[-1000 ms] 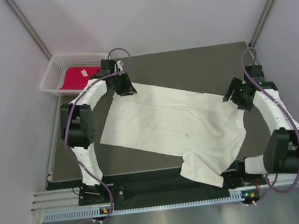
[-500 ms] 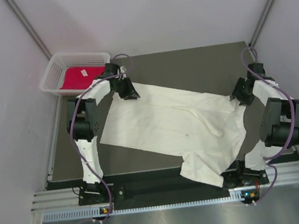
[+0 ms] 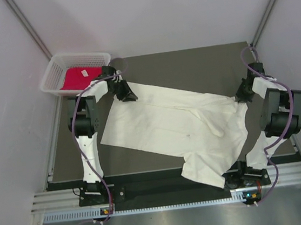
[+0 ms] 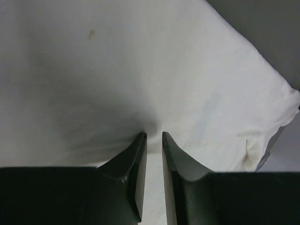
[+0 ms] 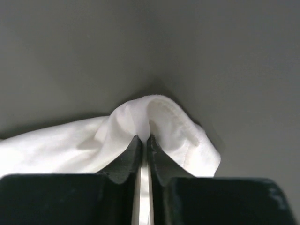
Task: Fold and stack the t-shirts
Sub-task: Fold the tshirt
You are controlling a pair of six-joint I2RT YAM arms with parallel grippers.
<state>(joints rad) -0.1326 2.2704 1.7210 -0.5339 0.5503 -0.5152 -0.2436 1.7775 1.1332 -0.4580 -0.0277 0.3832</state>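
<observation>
A: Step?
B: Gripping for the first fold. White t-shirt [image 3: 179,128] lies spread slantwise on the table [image 3: 188,64], part of it over the near edge.
A: Grippers?
B: Left gripper [image 4: 153,136] is over the cloth toward the far-left corner. Right gripper [image 5: 144,138] is pressed together on a hem fold by the right edge.
A: Red one?
B: Red t-shirt [image 3: 78,77] sits in the basket [image 3: 81,54], off the far-left corner.
A: Next?
B: Probably open the right gripper and let go of the cloth. The fold needs even tension or the cloth bunches.
</observation>
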